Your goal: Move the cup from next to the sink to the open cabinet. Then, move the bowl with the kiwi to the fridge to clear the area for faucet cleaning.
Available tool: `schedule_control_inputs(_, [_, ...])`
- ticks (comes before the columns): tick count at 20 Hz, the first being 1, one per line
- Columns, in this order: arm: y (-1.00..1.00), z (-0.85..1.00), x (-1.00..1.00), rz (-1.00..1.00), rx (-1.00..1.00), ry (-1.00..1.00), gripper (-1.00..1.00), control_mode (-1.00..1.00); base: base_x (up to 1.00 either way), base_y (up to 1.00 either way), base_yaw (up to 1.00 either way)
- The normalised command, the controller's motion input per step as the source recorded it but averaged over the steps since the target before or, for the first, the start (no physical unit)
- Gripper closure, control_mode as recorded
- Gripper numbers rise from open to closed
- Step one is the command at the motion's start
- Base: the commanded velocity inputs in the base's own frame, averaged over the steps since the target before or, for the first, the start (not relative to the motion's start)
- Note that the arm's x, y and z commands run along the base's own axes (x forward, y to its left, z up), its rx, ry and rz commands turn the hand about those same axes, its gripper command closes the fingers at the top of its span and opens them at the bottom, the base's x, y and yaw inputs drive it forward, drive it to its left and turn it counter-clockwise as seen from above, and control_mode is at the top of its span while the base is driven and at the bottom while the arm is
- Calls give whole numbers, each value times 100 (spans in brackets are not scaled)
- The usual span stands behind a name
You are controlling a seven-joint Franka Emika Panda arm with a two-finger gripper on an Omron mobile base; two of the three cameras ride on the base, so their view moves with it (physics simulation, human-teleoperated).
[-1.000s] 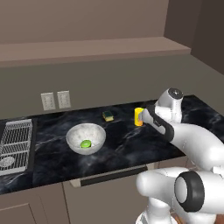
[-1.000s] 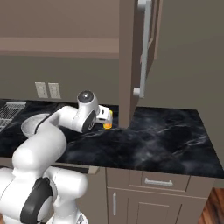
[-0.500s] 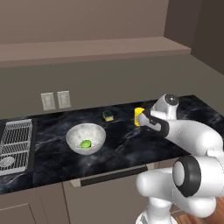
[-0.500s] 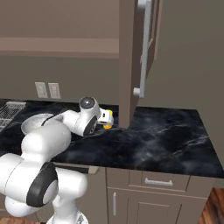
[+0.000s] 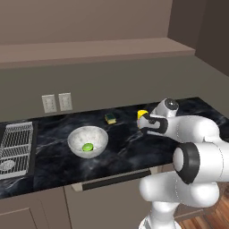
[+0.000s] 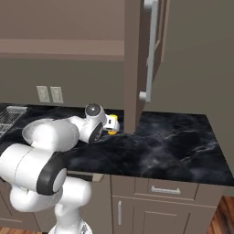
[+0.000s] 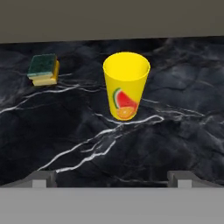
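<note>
cup (image 7: 126,85): yellow, upright, watermelon and orange print, right of the sponge (image 7: 44,69) on the black marble counter (image 7: 175,127)
tool (image 7: 111,179): wide open, empty

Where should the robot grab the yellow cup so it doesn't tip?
Probably around the middle of the cup, coming in level from the front. It stands upright with straight, slightly tapered walls, and the open jaws already face it. The sponge sits well aside.

Cup: your yellow cup (image 7: 126,85) stands upright on the black marble counter (image 7: 175,131), fruit picture facing you.
Sponge: the sponge (image 7: 44,69) lies apart, upper left.
</note>
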Motion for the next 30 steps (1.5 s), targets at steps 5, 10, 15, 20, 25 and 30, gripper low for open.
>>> schedule_control_inputs(5, [0,-12,26,0,0,-5,-100,-100,0,0,0])
schedule_control_inputs(10, [0,-12,9,0,0,-5,-100,-100,0,0,0])
schedule_control_inputs(15, [0,-18,7,0,0,-1,-100,-100,0,0,0])
schedule_control_inputs(20, [0,-2,22,0,0,0,-100,-100,0,0,0])
schedule_control_inputs(25, [-3,0,16,0,0,0,-100,-100,0,0,0])
schedule_control_inputs(30, [-13,0,4,1,0,0,-100,-100,0,0,0])
